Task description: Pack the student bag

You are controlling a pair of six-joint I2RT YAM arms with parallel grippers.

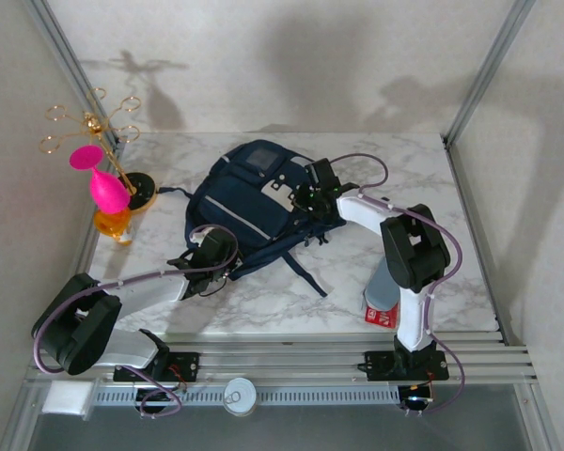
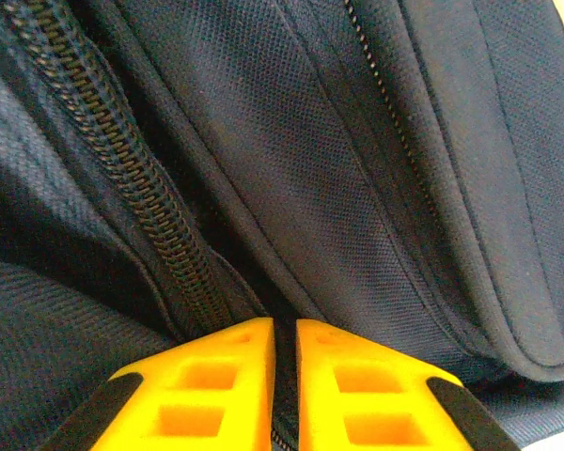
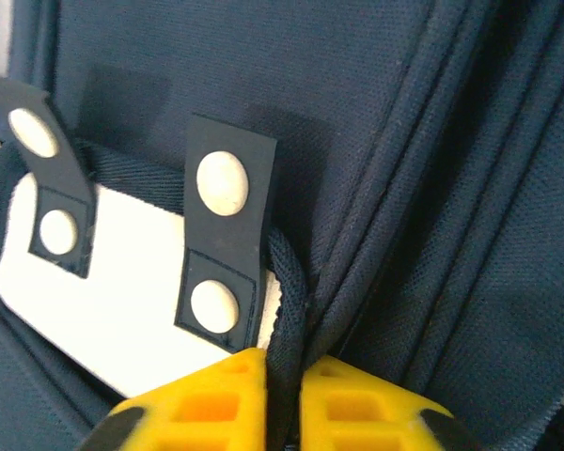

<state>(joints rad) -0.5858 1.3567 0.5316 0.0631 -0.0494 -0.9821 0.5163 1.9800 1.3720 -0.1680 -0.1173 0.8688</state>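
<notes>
Our left end effector (image 2: 285, 331) is pinched shut on the navy-blue fabric backpack (image 1: 249, 202); our right end effector (image 3: 284, 362) likewise grips it.

1. I'm looking down on a white marble-patterned table (image 1: 263, 315)
2. The navy student bag (image 1: 249, 202) lies flat near its middle, dark straps trailing toward the near edge
3. At the far left stands a gold wire stand (image 1: 94, 124) on a round black base, with a pink object (image 1: 106, 188) and an amber one (image 1: 115, 224) just beside it
4. A red-and-white packet (image 1: 383, 314) lies near the right front
</notes>
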